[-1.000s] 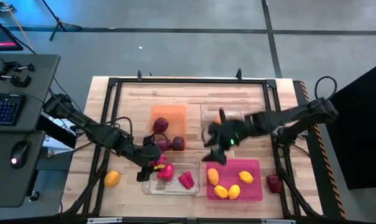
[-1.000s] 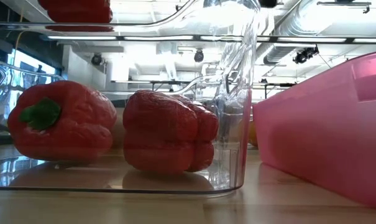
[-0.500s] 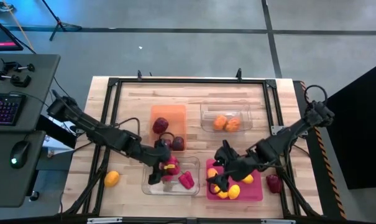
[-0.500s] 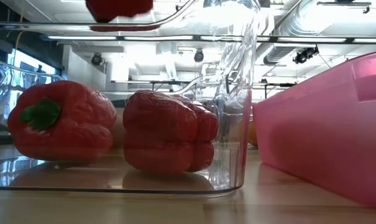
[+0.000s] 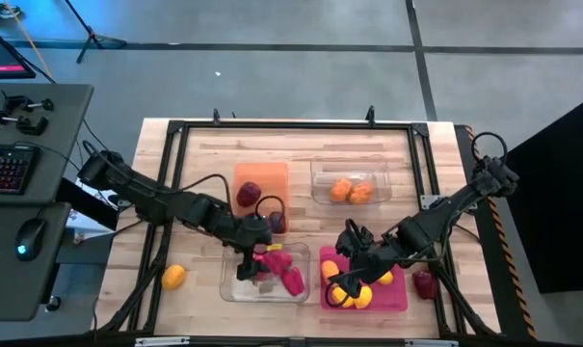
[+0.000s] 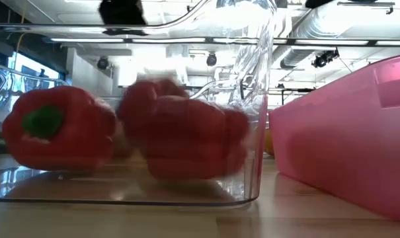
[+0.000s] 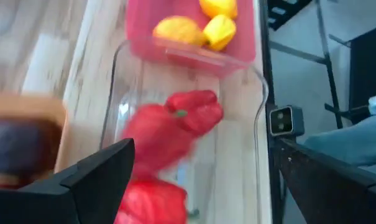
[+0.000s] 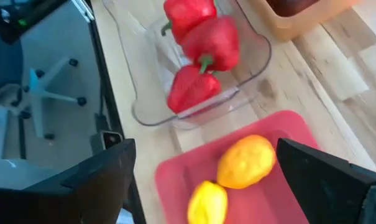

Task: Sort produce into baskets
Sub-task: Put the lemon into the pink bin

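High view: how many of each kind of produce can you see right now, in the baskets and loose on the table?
Red peppers: 3
Oranges: 3
Maroon round ones: 3 seen
Lemons: 4 seen
Total: 13 seen. Parts of the orange basket and the pink basket are covered, so more may be there.

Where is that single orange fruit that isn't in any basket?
In the high view, the loose orange fruit lies on the bare table near its front left corner, to the left of the clear basket that holds the red peppers.
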Motion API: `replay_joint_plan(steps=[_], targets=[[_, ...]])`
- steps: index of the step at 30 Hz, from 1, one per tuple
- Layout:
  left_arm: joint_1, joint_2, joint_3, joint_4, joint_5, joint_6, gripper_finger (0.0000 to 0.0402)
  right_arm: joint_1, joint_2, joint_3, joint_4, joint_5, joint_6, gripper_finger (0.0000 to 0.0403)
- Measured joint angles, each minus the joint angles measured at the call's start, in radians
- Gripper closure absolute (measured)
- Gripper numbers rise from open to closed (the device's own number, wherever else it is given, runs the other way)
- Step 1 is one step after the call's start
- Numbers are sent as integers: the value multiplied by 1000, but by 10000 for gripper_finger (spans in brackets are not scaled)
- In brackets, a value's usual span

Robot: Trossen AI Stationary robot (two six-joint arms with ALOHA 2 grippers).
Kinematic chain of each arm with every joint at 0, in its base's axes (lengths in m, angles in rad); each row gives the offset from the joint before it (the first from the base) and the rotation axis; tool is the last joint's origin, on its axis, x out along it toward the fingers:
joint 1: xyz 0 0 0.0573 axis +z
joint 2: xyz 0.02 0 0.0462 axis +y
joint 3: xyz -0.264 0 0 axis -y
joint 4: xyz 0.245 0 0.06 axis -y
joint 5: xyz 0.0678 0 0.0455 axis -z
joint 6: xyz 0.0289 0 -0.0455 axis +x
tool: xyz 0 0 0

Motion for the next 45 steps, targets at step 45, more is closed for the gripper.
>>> replay_joint_plan(steps=[45], targets=[[-488,-42,-426,-428,284,-994,25,-49,0,0,-69,154,-129,24]])
